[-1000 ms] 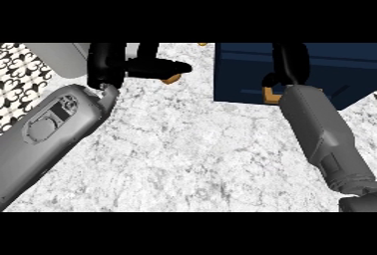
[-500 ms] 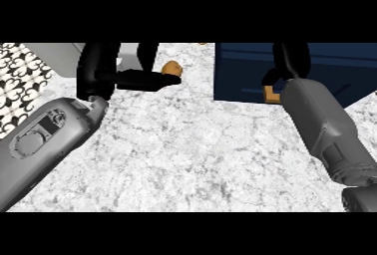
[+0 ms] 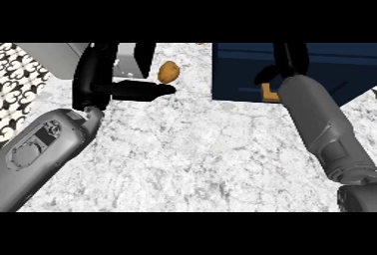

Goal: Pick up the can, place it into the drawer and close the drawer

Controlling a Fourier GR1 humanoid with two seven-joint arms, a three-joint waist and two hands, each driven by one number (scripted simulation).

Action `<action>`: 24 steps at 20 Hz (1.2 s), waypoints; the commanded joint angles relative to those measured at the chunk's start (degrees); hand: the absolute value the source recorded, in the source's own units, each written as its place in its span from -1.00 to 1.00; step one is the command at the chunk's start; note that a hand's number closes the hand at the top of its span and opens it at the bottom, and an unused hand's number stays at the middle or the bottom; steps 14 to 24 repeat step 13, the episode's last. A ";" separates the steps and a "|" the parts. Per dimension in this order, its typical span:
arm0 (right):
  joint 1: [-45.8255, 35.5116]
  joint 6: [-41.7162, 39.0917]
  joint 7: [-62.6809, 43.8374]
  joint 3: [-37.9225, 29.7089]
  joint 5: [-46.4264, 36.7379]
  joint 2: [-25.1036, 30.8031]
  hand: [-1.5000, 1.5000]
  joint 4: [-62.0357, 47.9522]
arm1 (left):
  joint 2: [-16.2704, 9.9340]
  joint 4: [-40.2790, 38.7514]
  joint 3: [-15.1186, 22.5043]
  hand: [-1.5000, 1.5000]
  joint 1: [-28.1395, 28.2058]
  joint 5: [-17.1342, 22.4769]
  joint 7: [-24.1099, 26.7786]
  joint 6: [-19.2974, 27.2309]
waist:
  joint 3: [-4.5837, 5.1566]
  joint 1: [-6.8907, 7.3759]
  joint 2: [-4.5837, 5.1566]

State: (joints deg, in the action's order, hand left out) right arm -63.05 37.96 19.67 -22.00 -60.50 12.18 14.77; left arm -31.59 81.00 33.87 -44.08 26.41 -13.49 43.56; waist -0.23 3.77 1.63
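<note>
Only a small orange patch of the handle (image 3: 268, 93) shows, on the front of the dark blue drawer (image 3: 243, 69), tucked against my right wrist. My right hand (image 3: 291, 62) is over the drawer, fingers running straight up out of view and thumb bent just above the handle; the forearm hides the rest of the handle. Over the counter at the upper left is my left hand (image 3: 97, 74), open, fingers pointing up and thumb stretched right toward a brown potato (image 3: 168, 71).
The white marble counter (image 3: 191, 149) fills the middle. A grey box (image 3: 59, 54) stands at the upper left, beside a black-and-white patterned surface (image 3: 18, 84) at the left edge. The open drawer takes up the upper right.
My left arm has swung left and nearer, uncovering the potato that the hand partly hid. The right hand and drawer stay where they were.
</note>
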 commanded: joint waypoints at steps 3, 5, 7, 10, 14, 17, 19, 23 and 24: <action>-4.73 -3.91 5.44 -8.73 11.47 -5.32 -1.00 2.75 | -1.17 -0.53 -1.52 -1.00 1.94 -0.13 0.76 -1.03 | 0.03 -0.01 -0.44; -5.72 -6.61 7.11 -11.59 15.08 -5.85 -1.00 3.36 | -0.26 0.50 -1.01 -1.00 1.50 -0.56 -0.44 0.12 | -0.01 -0.40 -0.75; -5.39 -9.51 8.25 -14.74 19.00 -6.32 -1.00 3.52 | 0.10 -0.93 -0.75 -1.00 2.87 -1.31 0.31 0.63 | 0.01 -1.29 -0.83; -6.11 -10.27 8.84 -16.83 21.39 -6.23 -1.00 3.51 | -1.89 1.74 -3.27 -1.00 4.57 -0.20 0.98 -0.96 | 0.13 -0.60 -0.87; -7.62 -11.52 7.45 -17.01 21.66 -5.10 -1.00 2.23 | -2.05 3.81 -3.51 -1.00 5.65 -0.24 0.11 -2.06 | 0.16 -0.71 -0.82; -7.62 -11.52 7.45 -17.01 21.66 -5.10 -1.00 2.23 | -2.05 3.81 -3.51 -1.00 5.65 -0.24 0.11 -2.06 | 0.16 -0.71 -0.82; -7.62 -11.52 7.45 -17.01 21.66 -5.10 -1.00 2.23 | -2.05 3.81 -3.51 -1.00 5.65 -0.24 0.11 -2.06 | 0.16 -0.71 -0.82; -7.62 -11.52 7.45 -17.01 21.66 -5.10 -1.00 2.23 | -2.05 3.81 -3.51 -1.00 5.65 -0.24 0.11 -2.06 | 0.16 -0.71 -0.82; -7.62 -11.52 7.45 -17.01 21.66 -5.10 -1.00 2.23 | -2.05 3.81 -3.51 -1.00 5.65 -0.24 0.11 -2.06 | 0.16 -0.71 -0.82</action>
